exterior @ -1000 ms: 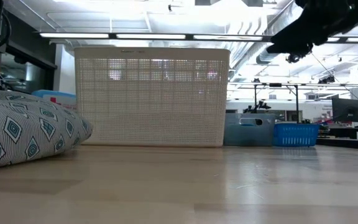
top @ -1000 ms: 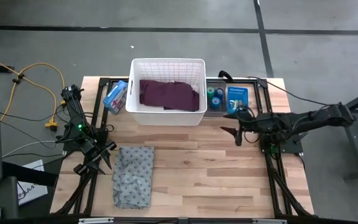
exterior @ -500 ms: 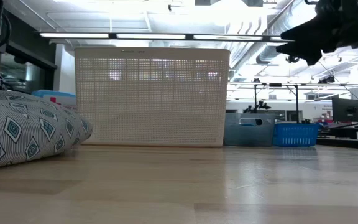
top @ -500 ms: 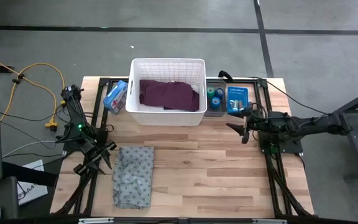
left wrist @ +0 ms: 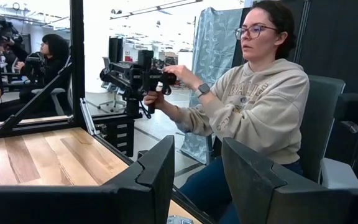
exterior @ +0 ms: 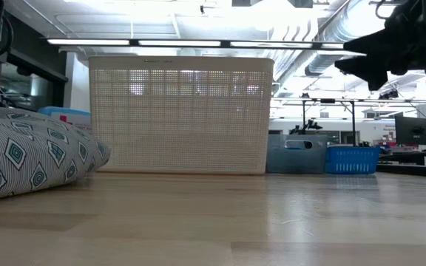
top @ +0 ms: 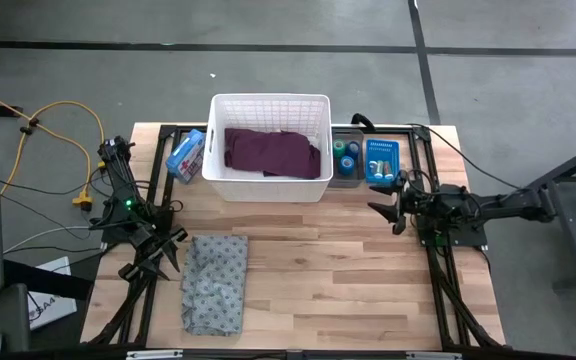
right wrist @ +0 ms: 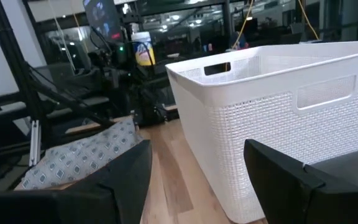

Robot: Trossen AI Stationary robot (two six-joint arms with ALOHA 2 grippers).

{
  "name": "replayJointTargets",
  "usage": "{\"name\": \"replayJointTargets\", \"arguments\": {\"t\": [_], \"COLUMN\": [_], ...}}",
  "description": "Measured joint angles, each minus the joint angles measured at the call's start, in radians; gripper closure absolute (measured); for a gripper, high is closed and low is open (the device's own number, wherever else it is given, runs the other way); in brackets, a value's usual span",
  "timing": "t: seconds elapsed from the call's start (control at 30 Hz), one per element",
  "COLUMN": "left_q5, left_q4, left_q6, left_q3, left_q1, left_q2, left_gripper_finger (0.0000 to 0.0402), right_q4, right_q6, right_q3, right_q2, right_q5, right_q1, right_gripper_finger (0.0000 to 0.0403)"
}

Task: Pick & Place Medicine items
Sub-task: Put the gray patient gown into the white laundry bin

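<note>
A green roll (top: 340,149) and a blue roll (top: 347,166) lie in a small grey bin (top: 354,181) at the far right, next to a blue basket (top: 381,146); both containers also show in the low view, the grey bin (exterior: 296,154) and the blue basket (exterior: 352,159). The clear vial lies in the blue basket; the thin tube cannot be made out. My right gripper (top: 389,205) is open and empty, above the table just near of the blue basket; it also shows in the low view (exterior: 367,65). My left gripper (top: 168,252) is open and empty at the table's left edge.
A white basket (top: 268,180) with a purple cloth (top: 271,152) stands at the far middle. A blue-white box (top: 185,153) lies left of it. A grey patterned cloth (top: 216,282) lies at the near left. A person (left wrist: 253,106) sits beyond the table.
My right gripper has drawn back toward the table's right edge and come a little lower, staying above the table.
</note>
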Motion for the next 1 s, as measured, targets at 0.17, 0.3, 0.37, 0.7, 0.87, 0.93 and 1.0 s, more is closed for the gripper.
{"name": "replayJointTargets", "arguments": {"t": [0.17,0.3,0.37,0.7,0.87,0.93,1.0], "left_q5": [0.000,0.000,0.000,0.000,0.000,0.000,0.000], "left_q4": [0.000,0.000,0.000,0.000,0.000,0.000,0.000], "left_q6": [0.000,0.000,0.000,0.000,0.000,0.000,0.000], "left_q3": [0.000,0.000,0.000,0.000,0.000,0.000,0.000], "left_q1": [0.000,0.000,0.000,0.000,0.000,0.000,0.000], "left_q2": [0.000,0.000,0.000,0.000,0.000,0.000,0.000], "left_gripper_finger": [0.0274,0.0274,0.0274,0.0274,0.0274,0.0274,0.0274], "right_q4": [0.012,0.016,0.010,-0.055,-0.077,-0.097,-0.104], "right_q6": [0.009,0.026,0.029,0.026,0.001,-0.005,-0.005], "right_q3": [-0.036,-0.058,-0.058,-0.059,-0.059,-0.059,-0.059], "right_q2": [-0.038,-0.064,-0.067,-0.068,-0.068,-0.067,-0.068], "right_q5": [-0.002,-0.003,-0.002,-0.006,-0.007,-0.008,-0.021], "right_q1": [0.000,0.000,0.000,0.000,0.000,0.000,0.000], "right_gripper_finger": [0.0160,0.0160,0.0160,0.0160,0.0160,0.0160,0.0160]}}
